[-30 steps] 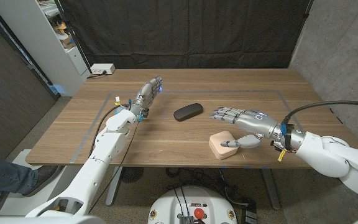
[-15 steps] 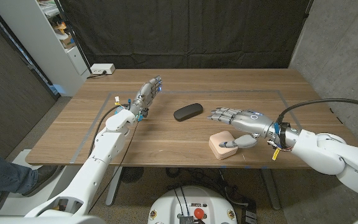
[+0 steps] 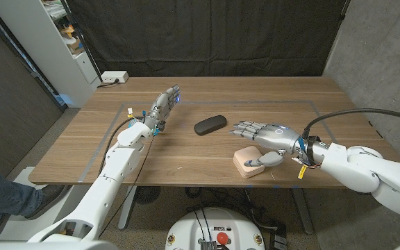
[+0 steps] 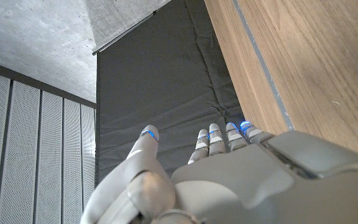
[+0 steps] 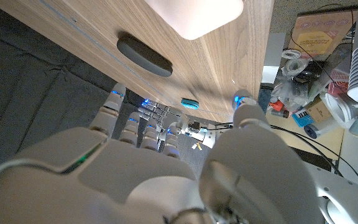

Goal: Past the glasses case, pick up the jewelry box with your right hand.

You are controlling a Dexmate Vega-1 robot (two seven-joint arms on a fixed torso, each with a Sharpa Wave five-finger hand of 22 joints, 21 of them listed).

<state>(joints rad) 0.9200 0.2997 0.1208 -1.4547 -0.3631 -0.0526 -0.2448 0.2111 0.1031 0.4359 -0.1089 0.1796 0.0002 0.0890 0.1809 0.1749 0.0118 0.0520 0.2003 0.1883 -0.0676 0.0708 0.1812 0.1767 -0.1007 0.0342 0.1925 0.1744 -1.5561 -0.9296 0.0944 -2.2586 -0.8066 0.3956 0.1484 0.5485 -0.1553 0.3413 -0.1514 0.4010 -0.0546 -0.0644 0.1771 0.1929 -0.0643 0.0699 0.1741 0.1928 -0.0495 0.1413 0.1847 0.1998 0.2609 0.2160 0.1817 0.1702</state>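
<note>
on wooden table (image 3: 186,167), rounded pink jewelry box (image 3: 248,162)

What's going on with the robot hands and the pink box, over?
Right robot hand open, above jewelry box, no grip yet. Left robot hand open, idle. Glasses case lies beyond, not blocking.
</note>
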